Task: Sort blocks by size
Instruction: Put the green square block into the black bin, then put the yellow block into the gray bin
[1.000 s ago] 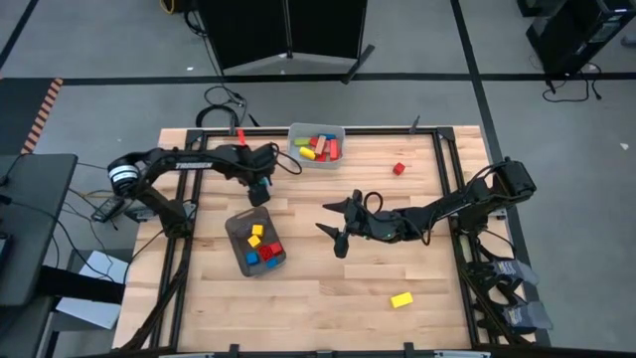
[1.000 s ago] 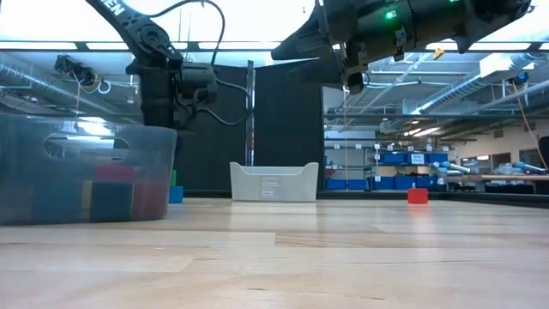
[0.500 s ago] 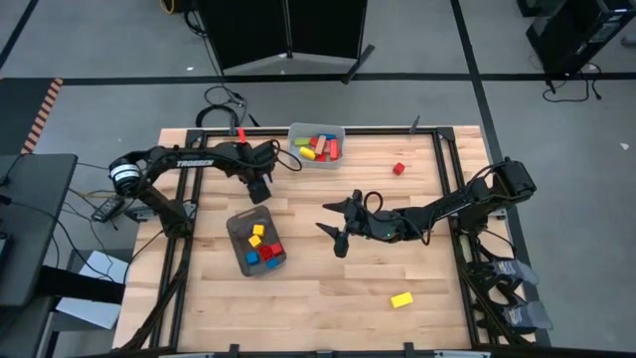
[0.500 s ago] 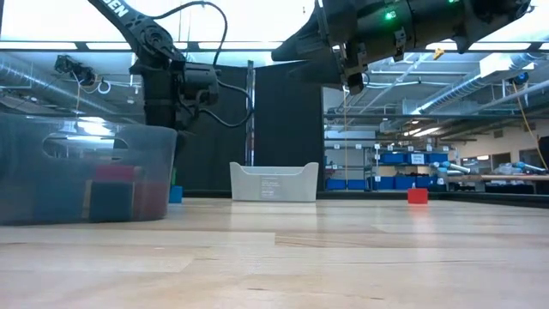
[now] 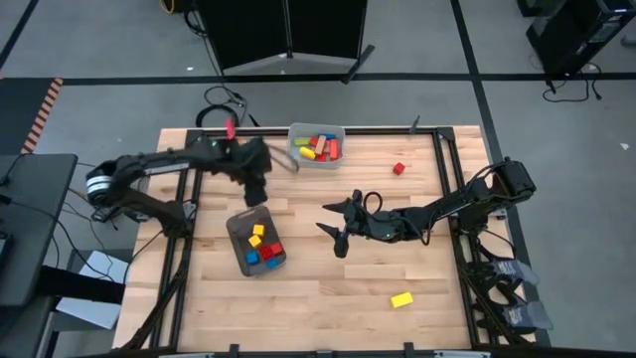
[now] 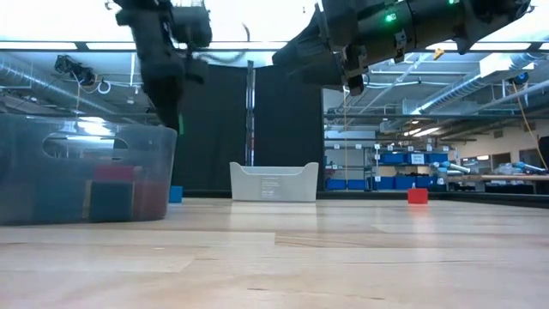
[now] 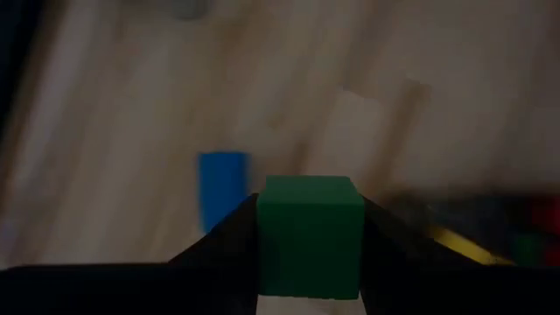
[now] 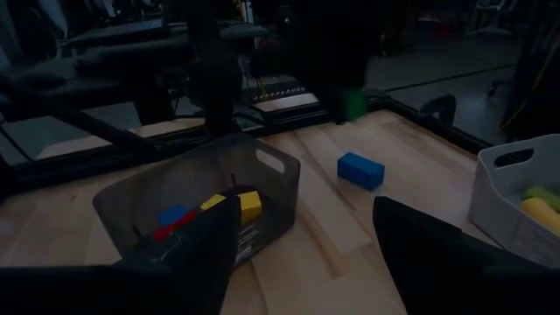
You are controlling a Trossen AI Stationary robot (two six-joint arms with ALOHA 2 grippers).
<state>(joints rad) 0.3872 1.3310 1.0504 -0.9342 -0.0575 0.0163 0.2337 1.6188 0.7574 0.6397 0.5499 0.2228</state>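
My left gripper (image 5: 257, 193) is shut on a green cube (image 7: 311, 234), above the table between the dark grey tray (image 5: 237, 227) and the light bin (image 5: 317, 131). The cube also shows in the right wrist view (image 8: 353, 103). A blue block (image 7: 221, 188) lies flat on the table below it. The tray holds yellow, red and blue blocks (image 5: 262, 245); the bin holds several blocks (image 5: 320, 147). My right gripper (image 5: 336, 221) is open and empty above the table's middle. A red cube (image 5: 398, 168) and a yellow block (image 5: 401, 299) lie loose on the table. My left gripper pinches the green cube by two opposite sides (image 7: 266, 238) between its two fingers. The fingers come from above, pointing down. The cube is lifted clear of the table, level, above the blue block.
The tray stands at the left centre and the bin at the far edge. The red cube lies at the far right, the yellow block near the front right. Bare wood lies between the tray and my right gripper.
My left gripper has gone up with the green cube, which has come off the table beside the blue block and now hangs clear. The blue block has stayed in place.
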